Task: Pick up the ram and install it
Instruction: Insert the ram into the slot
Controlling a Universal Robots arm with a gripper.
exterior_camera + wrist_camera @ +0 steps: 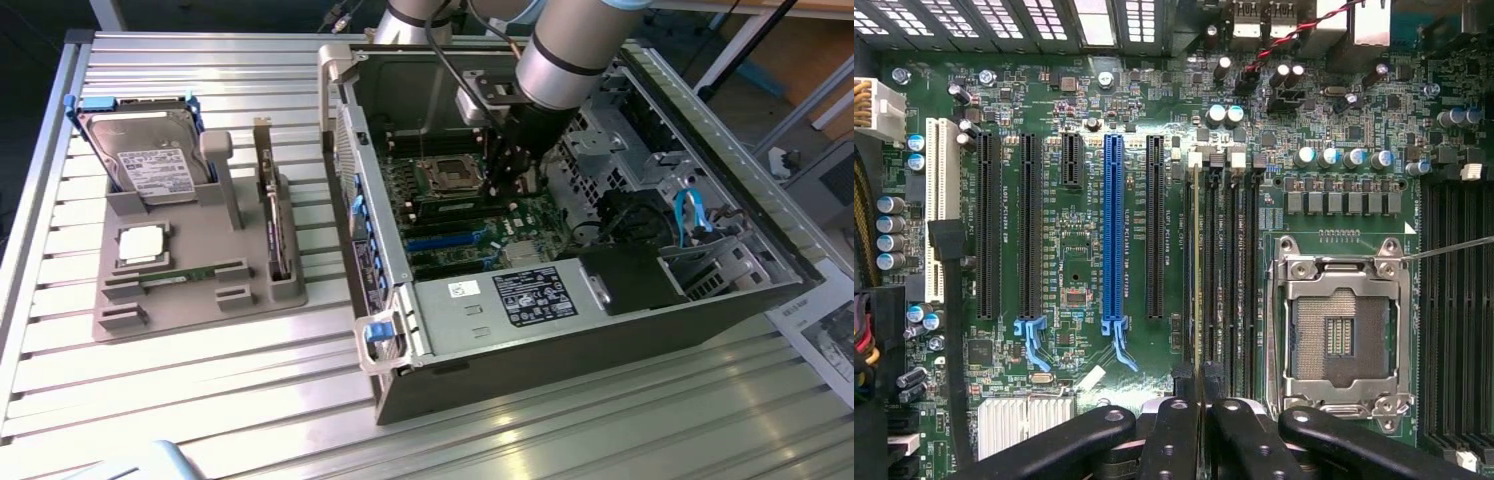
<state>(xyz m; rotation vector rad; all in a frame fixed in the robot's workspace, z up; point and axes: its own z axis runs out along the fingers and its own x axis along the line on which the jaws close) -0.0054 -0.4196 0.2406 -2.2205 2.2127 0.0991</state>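
In the wrist view the ram [1198,270] appears edge-on as a thin green-yellow strip. It runs along the black memory slots [1232,270] beside the processor socket [1341,330]. My gripper [1199,425] is shut on the ram's near end, with one black finger [1166,440] on each side. Whether the stick sits in a slot or just above it I cannot tell. In the exterior view the gripper [507,180] reaches down into the open computer case [400,340], over the motherboard next to the socket [447,178].
On the exterior view's left a grey holder [200,300] carries a hard drive [154,150], a square silver chip [143,243], an upright card [274,225] and a green strip [200,272] in a front slot. Case walls, cables and the power supply [534,295] surround the arm.
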